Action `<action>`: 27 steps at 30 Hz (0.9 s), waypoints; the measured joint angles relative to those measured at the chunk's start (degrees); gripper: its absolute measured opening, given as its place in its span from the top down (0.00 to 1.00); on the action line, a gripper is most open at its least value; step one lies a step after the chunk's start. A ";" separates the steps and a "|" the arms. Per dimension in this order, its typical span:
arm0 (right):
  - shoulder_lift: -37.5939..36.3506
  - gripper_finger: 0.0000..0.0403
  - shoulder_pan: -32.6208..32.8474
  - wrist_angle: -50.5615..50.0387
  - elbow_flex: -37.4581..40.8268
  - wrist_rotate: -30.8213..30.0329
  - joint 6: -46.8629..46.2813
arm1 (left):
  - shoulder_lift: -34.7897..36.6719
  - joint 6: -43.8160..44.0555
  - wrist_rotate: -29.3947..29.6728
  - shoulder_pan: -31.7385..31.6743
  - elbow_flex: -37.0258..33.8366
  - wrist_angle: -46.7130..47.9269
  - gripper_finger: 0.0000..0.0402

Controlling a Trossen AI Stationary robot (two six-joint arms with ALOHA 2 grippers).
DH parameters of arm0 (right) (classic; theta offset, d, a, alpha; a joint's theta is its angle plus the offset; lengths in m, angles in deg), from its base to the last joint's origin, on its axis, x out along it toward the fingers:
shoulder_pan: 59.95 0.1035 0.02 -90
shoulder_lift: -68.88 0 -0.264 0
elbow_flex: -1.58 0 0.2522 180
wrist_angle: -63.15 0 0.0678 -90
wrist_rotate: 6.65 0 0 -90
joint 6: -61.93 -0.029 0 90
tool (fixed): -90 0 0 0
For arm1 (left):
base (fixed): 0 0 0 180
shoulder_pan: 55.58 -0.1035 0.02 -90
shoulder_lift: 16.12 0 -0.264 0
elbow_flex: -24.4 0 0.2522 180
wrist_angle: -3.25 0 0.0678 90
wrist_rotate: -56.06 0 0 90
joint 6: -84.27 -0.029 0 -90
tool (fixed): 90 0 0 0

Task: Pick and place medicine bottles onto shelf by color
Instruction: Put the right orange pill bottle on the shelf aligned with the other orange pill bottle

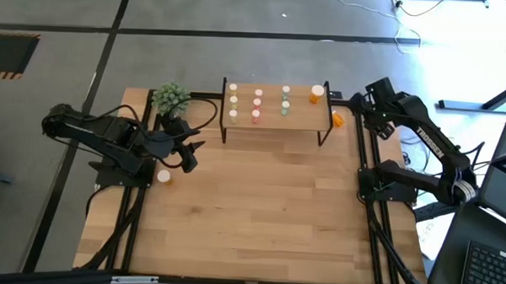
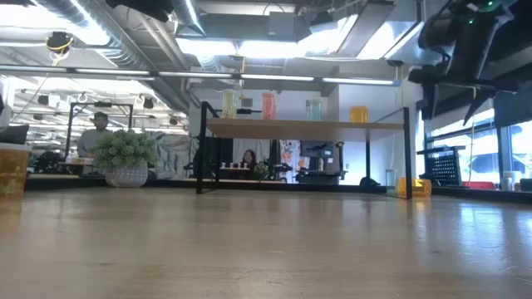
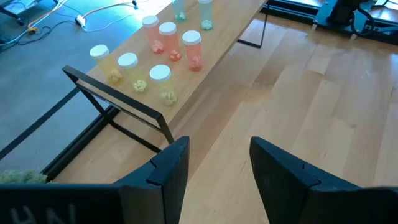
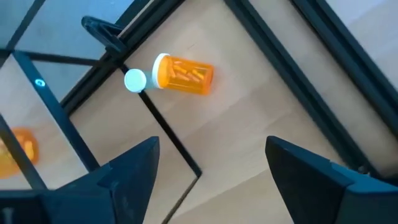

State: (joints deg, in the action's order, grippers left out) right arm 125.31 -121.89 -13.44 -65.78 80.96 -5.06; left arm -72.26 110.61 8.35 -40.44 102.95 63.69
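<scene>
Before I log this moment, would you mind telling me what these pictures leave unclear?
- Bottle labels on the shelf: too small in the high view.
- Back shelf rows: hidden behind the front bottles in the low view.
- Orange bottle on the shelf: cut off by the right wrist picture's edge.
- Bottle beside the left gripper: its colour is washed out in the high view.

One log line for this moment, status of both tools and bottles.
left tool: open, empty, near shelf | right tool: open, above fallen orange bottle beside shelf | another bottle loose on table
</scene>
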 joint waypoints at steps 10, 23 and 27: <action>-0.23 0.27 0.80 0.84 0.00 0.40 14.45 | 0.00 0.00 0.01 -0.02 0.00 0.02 0.59; -0.11 0.27 1.74 0.83 0.00 2.46 34.39 | 0.00 0.00 0.00 -0.02 0.02 0.02 0.59; 0.75 0.27 1.77 0.87 0.00 2.48 36.81 | 0.00 0.00 0.01 -0.01 0.01 0.01 0.59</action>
State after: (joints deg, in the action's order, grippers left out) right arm 126.06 -120.11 -12.57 -65.78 83.45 31.76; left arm -72.26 110.61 8.35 -40.45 102.96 63.70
